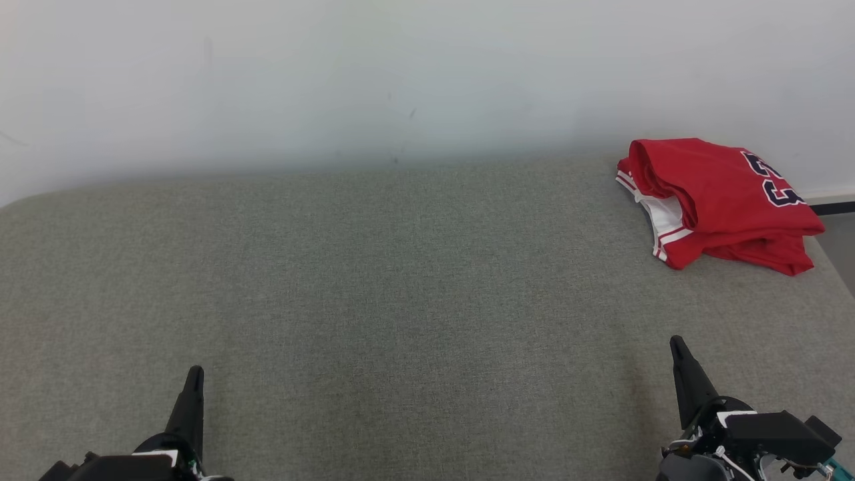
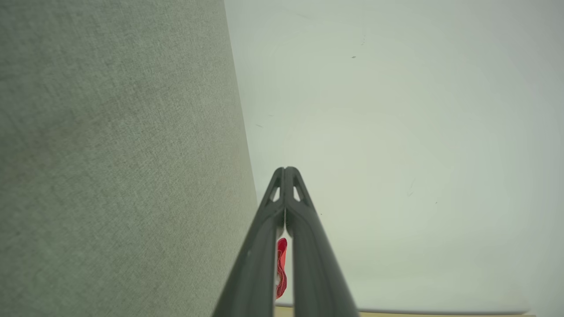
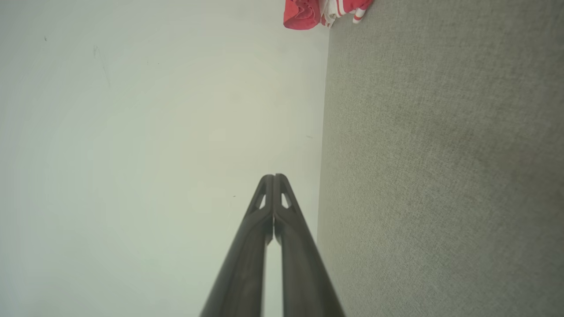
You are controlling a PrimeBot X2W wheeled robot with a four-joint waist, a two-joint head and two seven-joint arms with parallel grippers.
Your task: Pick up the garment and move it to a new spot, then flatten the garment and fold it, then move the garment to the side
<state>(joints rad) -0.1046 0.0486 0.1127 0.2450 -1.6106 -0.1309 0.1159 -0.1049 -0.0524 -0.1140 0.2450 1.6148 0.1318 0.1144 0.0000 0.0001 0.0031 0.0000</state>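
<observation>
my left hand sits at the lower left of the head view, its two dark fingers pressed together into one spike that points away from me over the worktop, a wide surface covered in grey-green cloth. my right hand is at the lower right, fingers likewise together, gripping nothing. the shirt lies folded at the far right corner of the worktop, close to the pale wall. it is red, with white trim striped in red along its left edge and dark numbers outlined in white on the top layer. it is well apart from both hands, and the right one is the nearer. beyond its right end a dark strip runs along the foot of the wall. in the left wrist view my fingertips meet, and through the narrow slit lower down a sliver of the red shirt shows far off. in the right wrist view the tips also touch, and the shirt peeks in at the top edge where cloth meets wall. neither hand touches the cloth under it.
</observation>
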